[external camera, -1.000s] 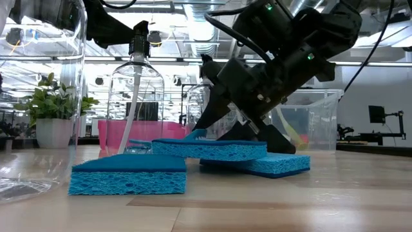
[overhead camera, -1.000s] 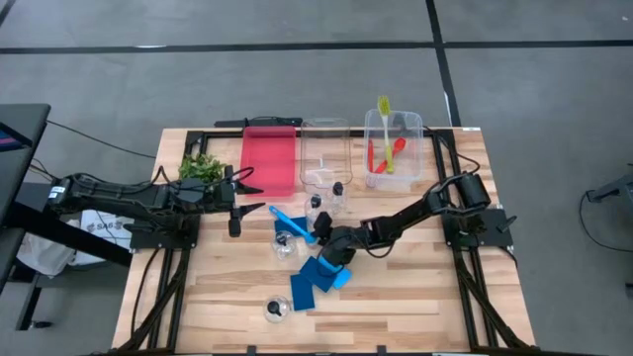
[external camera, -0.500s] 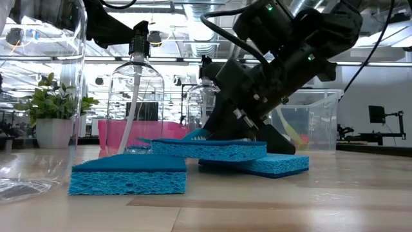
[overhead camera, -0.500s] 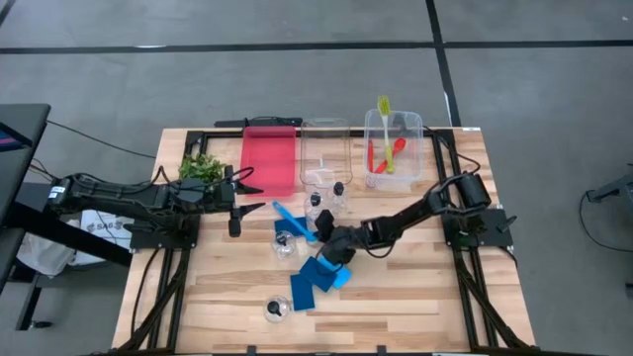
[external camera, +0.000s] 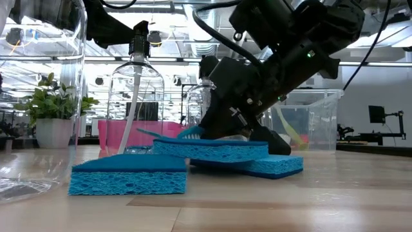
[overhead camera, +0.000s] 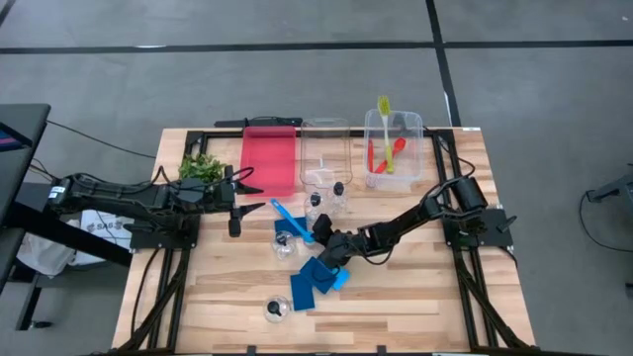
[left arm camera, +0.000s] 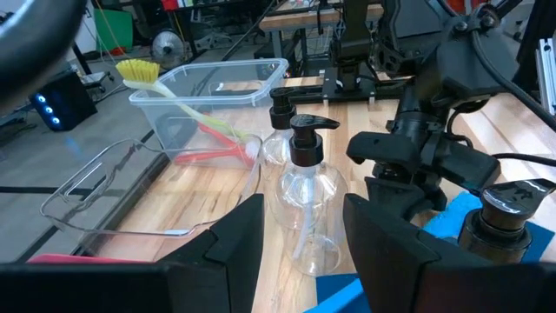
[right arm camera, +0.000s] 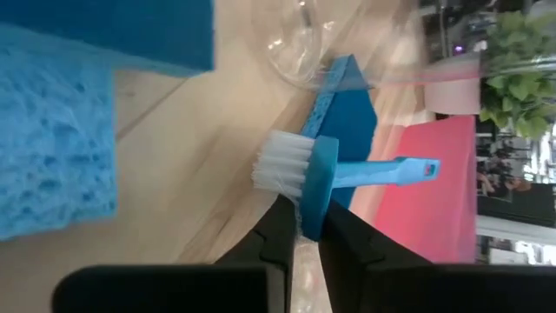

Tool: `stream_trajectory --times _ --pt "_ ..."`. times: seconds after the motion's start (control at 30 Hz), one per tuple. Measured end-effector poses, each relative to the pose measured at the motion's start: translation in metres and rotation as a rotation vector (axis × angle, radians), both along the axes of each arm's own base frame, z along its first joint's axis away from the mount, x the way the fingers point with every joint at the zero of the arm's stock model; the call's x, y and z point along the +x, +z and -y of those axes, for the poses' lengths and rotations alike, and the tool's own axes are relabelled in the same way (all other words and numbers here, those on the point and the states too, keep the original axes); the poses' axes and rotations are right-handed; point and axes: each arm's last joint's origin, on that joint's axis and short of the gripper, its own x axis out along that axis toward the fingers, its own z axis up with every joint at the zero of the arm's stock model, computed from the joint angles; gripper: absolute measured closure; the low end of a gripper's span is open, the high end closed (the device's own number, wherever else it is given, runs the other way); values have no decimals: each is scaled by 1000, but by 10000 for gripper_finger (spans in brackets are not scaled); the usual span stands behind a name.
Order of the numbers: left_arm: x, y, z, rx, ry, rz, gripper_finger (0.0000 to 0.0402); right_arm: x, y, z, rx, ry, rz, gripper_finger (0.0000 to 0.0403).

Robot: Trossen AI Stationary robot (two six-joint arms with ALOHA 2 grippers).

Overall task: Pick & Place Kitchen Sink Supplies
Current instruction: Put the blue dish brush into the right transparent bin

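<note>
Fingers of the right gripper [right arm camera: 301, 228] are pinched shut on the round head of the blue brush [right arm camera: 347, 169], white bristles to one side of them and the handle reaching away toward the red tray [overhead camera: 269, 158]. Seen from above, this gripper [overhead camera: 329, 247] sits low near the middle of the table [overhead camera: 415, 297], with the blue sponges [overhead camera: 315, 282] just beside and partly under it; the low view shows one sponge lying across another right below the gripper [external camera: 222, 125]. Clear bottles [overhead camera: 326, 203] with black caps stand just beyond it, one more lies on the near side of the sponges, and the bin [overhead camera: 394, 146] holding the yellow-green brush [overhead camera: 384, 119] and a red brush is farther off behind it. The left gripper [overhead camera: 242, 196] waits well apart, beside the small plant [overhead camera: 201, 166], its fingers [left arm camera: 234, 239] parted and holding nothing.
</note>
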Motion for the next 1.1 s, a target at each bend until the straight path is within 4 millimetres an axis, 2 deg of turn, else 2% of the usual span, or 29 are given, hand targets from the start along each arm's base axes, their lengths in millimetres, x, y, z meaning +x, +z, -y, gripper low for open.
stream_trajectory --times 0.67,0.8,1.1 --pt "0 0 0 0 0 0 241 -2 10 -12 -137 -114 56 380" --pt "0 0 0 0 0 0 241 -5 26 -14 -148 -123 95 381" --pt "0 0 0 0 0 0 241 -19 74 -22 -138 -155 214 380"
